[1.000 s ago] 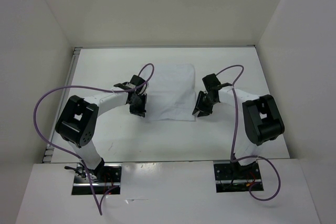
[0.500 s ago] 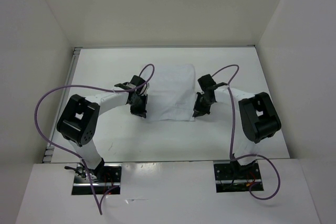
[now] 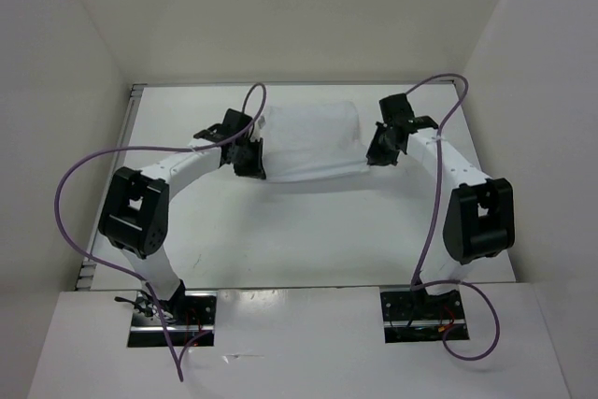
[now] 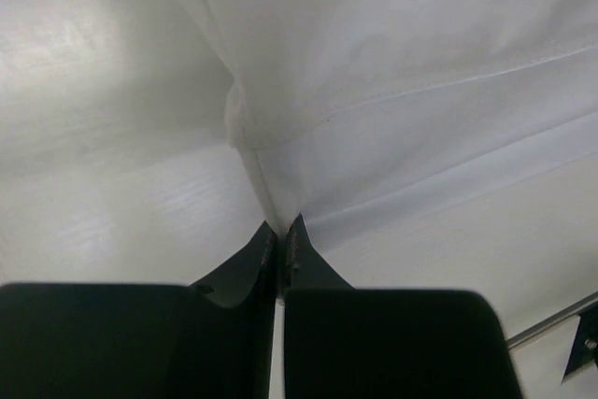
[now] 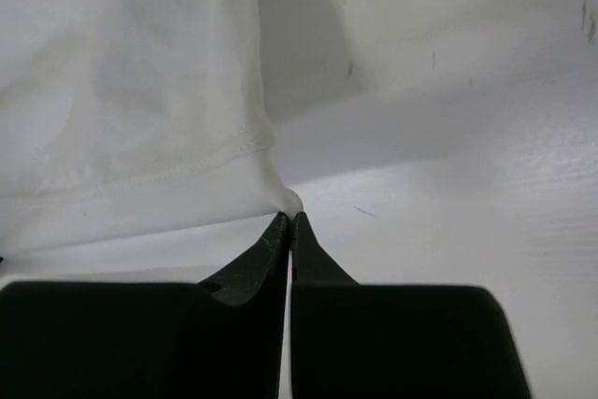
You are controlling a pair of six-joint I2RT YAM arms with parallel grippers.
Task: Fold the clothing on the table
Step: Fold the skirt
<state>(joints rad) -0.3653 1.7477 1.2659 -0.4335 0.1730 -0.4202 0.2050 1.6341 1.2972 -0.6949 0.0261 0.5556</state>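
The garment (image 3: 310, 142) is hanging stretched between your two arms, over the middle of the desk (image 3: 280, 231) and toward its far side. Its near edge is being held up off the surface, pulled into a taut line from corner to corner. The rest is sagging behind it, and from above you can't quite tell whether that far part is lying on the desk or hanging free.

The left fingers (image 4: 273, 238) are pinching fully together on the left corner, with a thin ridge of cloth running into the tips. The right fingers (image 5: 280, 231) are clamping the right corner the same way, closed tight, with the stitched hem bunching just at the tips.

By the look of it, you are working through the middle of the first fold: both corners are gripped and raised, but nothing is laid over yet. You are probably looking at carrying the lifted edge across to the opposite edge, releasing it, and making at least one more fold, since the piece is spanning nearly its full width.
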